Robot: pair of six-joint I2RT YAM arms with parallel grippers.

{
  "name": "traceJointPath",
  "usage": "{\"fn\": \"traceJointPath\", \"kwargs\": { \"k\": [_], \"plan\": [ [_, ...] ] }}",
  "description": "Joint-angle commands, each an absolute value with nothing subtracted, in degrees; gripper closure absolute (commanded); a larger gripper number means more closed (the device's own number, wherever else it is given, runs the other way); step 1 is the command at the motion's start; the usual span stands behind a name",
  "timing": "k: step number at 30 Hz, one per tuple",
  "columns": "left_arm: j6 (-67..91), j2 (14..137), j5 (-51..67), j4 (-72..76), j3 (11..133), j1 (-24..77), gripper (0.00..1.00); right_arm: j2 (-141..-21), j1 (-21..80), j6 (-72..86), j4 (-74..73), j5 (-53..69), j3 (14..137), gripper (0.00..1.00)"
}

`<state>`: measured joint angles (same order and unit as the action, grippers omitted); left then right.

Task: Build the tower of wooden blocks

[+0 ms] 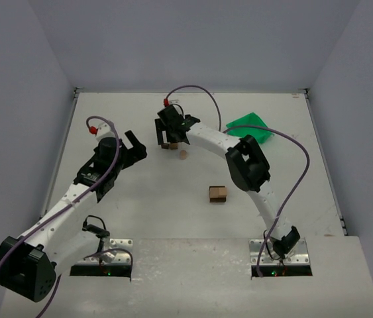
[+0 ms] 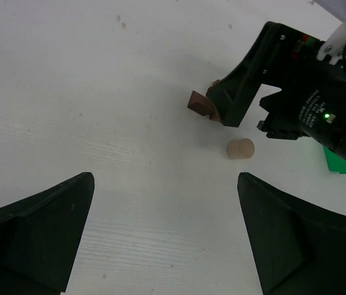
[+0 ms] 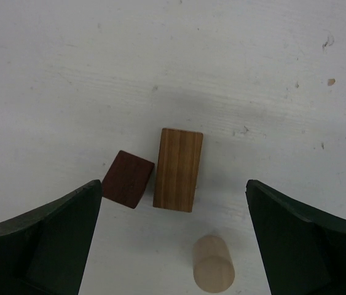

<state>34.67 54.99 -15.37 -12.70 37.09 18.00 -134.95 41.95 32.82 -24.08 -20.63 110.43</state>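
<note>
Blocks for the tower lie loose on the table (image 1: pixel 140 218), unstacked, in two places. Under my right gripper (image 1: pixel 169 137), out past mid-table, I see a dark brown cube (image 3: pixel 128 179) with one corner against the long side of a tan rectangular block (image 3: pixel 177 169), both flat on the surface. A pale cylinder (image 3: pixel 213 265) sits just beside them toward the arm bases, touching neither; it stands upright.

The right claw is spread wide and grips nothing. Its fingers (image 3: pixel 43 239) flank the cube and the tan block. White table shows on the tan block's side, but the cube's outer corner sits very close to the finger at the left of that wrist view.

A second cluster of blocks (image 1: pixel 218 193) sits nearer the bases, well apart from the first group and near the right arm's elbow.

My left gripper (image 1: pixel 136 146) is also fully apart and holds nothing. It sits near the right one, on its left, with bare table between its fingers (image 2: pixel 37 233) and the cube.

A green cloth (image 1: pixel 252 126) lies toward the far right, beyond the right arm. On the left I have open surface out to the table edge, where the grey wall (image 1: pixel 20 99) rises. A strip of table runs between the right gripper and the far edge.
</note>
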Motion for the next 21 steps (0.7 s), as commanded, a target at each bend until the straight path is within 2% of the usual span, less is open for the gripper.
{"fn": "traceJointPath", "kwargs": {
  "k": [1,5,8,9,15,19,21],
  "plan": [
    [33.7,52.9,-13.2,-8.6,36.1,17.7,0.00,-137.5,41.7,33.9,-22.9,-25.2,113.7,0.01],
    [33.7,52.9,-12.0,-7.9,35.6,17.7,0.00,-139.9,41.7,33.4,-23.5,-27.7,116.5,0.02],
    [33.5,52.7,-11.4,-7.4,35.5,17.7,0.00,-142.1,41.8,32.8,-23.8,-28.8,117.6,0.08],
    [33.5,52.6,-10.9,-7.2,35.3,17.7,0.00,-142.5,41.7,32.7,-23.8,-29.2,117.4,0.17],
    [33.3,52.2,-10.3,-6.8,35.0,17.7,0.00,-143.0,41.8,32.6,-24.0,-29.3,116.2,0.43],
    [33.3,52.3,-10.1,-6.5,34.8,17.7,0.00,-140.2,41.9,32.4,-23.9,-28.1,113.2,0.53],
    [33.3,52.5,-9.9,-6.5,34.9,17.6,0.00,-138.6,42.0,31.8,-23.3,-27.4,111.0,0.54]
  ]
}}
